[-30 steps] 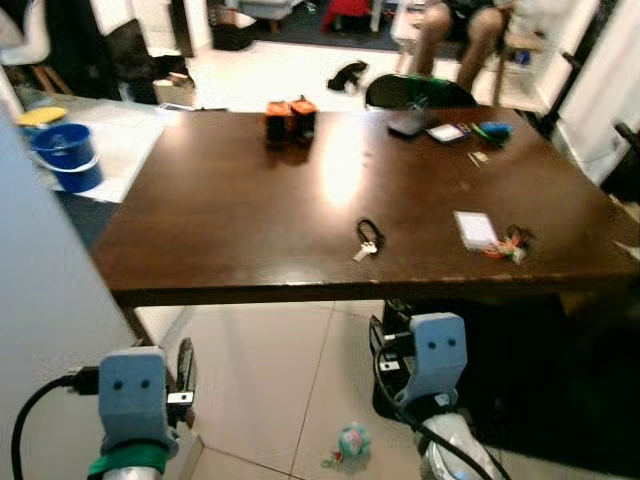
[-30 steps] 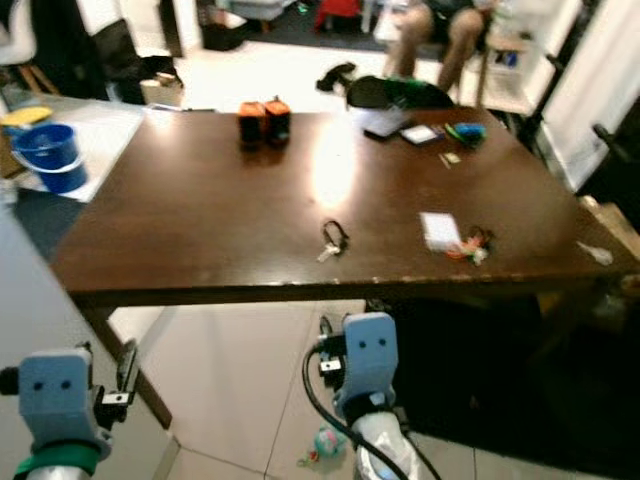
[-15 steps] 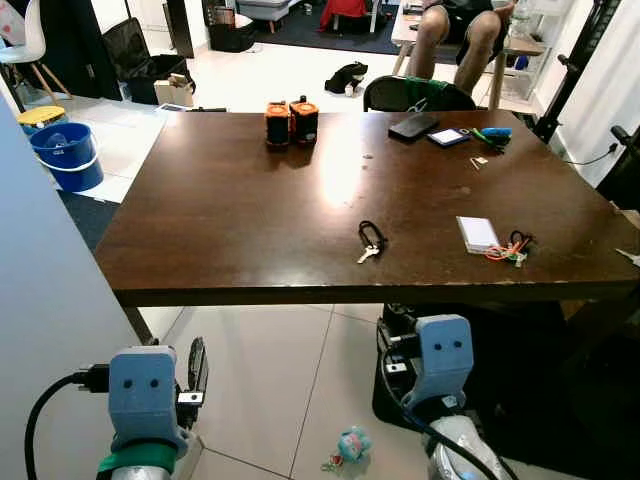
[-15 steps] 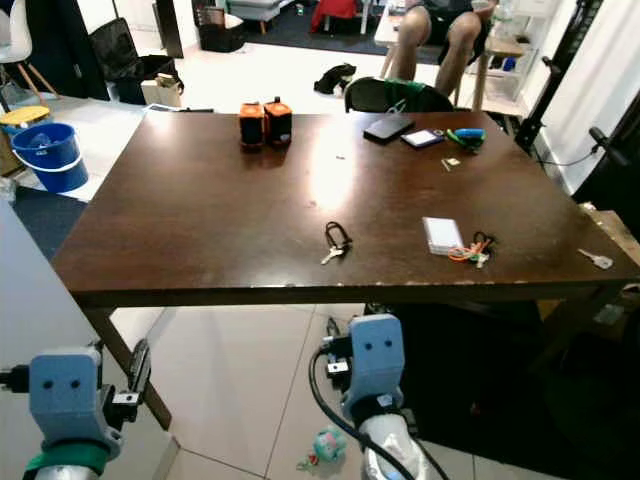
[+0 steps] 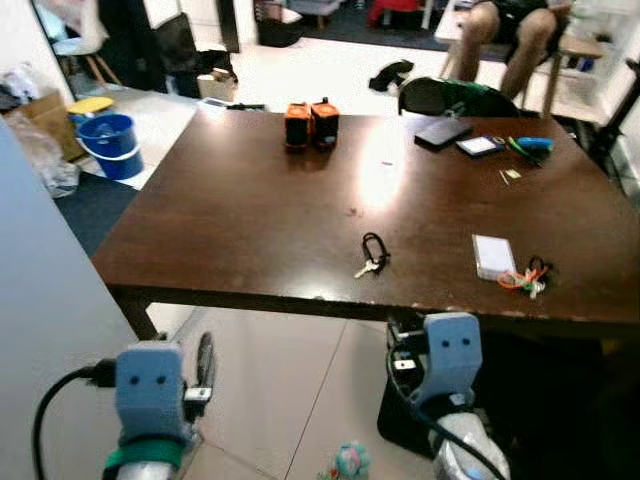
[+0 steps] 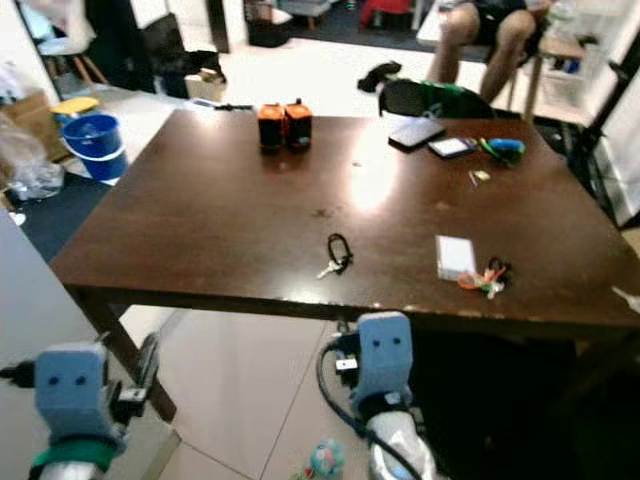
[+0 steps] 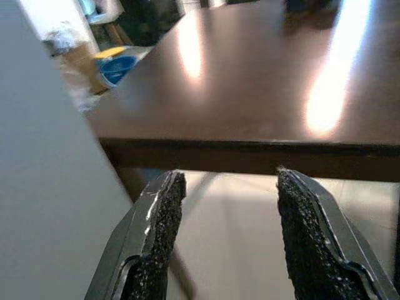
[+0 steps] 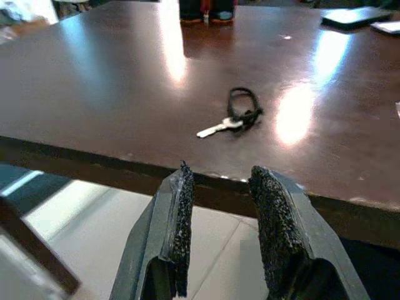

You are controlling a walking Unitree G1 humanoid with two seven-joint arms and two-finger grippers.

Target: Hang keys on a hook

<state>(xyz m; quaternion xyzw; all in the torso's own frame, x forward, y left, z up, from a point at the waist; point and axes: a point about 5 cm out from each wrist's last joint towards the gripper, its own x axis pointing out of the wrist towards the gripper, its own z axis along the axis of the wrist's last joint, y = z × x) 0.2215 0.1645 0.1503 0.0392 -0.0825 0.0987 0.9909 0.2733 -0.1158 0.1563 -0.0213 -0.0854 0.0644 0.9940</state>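
A single key on a black loop (image 5: 371, 254) is seen lying on a dark wooden table (image 5: 230, 210), close to the near edge and well apart from everything else on the top. Both grippers are held above table-top height, in front of the table's near edge and over the tiled floor. The right gripper (image 8: 220, 206), aimed toward the key from in front of the edge, is shown released, a narrow gap parting its black fingers (image 8: 181, 219). The left gripper (image 7: 226, 219) — also released, its fingers set wider — is pointed at the table's left corner beside a grey wall panel (image 5: 45, 330).

Two orange-and-black objects (image 5: 311, 123) are placed side by side at the far edge. A white card (image 5: 492, 256) is set toward the right, with a second bunch on orange cord (image 5: 524, 277) just beside it — possibly keys, though the frame is too blurred to be sure. A blue bucket (image 5: 109, 144) stands on the floor far left. A seated person's legs (image 5: 510, 30) are visible beyond the table.
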